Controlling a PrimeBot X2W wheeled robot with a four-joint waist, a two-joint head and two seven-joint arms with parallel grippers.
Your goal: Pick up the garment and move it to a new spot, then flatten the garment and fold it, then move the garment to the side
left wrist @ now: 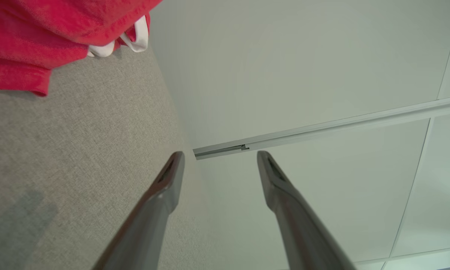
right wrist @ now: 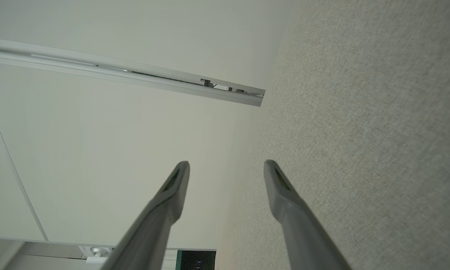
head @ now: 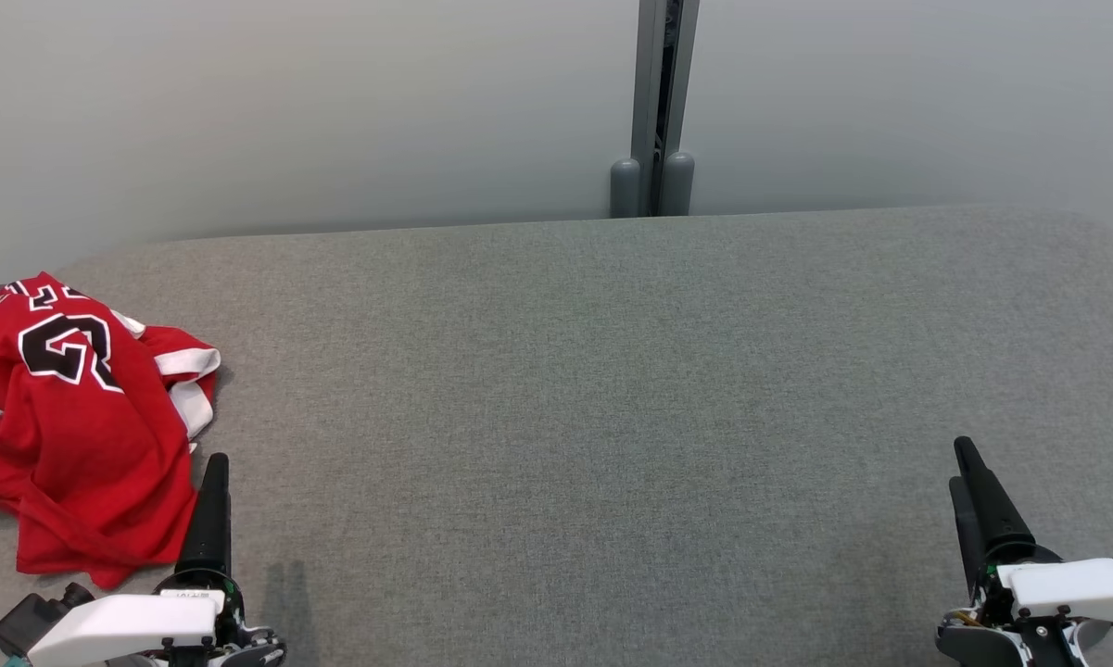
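Lying crumpled at the left edge of the grey padded surface (head: 612,417), the red garment (head: 74,426) is not yet gripped. The left gripper (head: 215,472) is held just beside it, jaws spread wide and empty, so the pick-up is judged to fall to it. The right gripper (head: 962,463) is parked near right, equally wide and empty.

head camera above table (head: 612,389), wrist cameras facing wall (left wrist: 284,56)

Left gripper (head: 213,468) sits at the near left and right gripper (head: 964,459) at the near right, well apart, fingers pointing toward the far side, both jaws spread wide and empty
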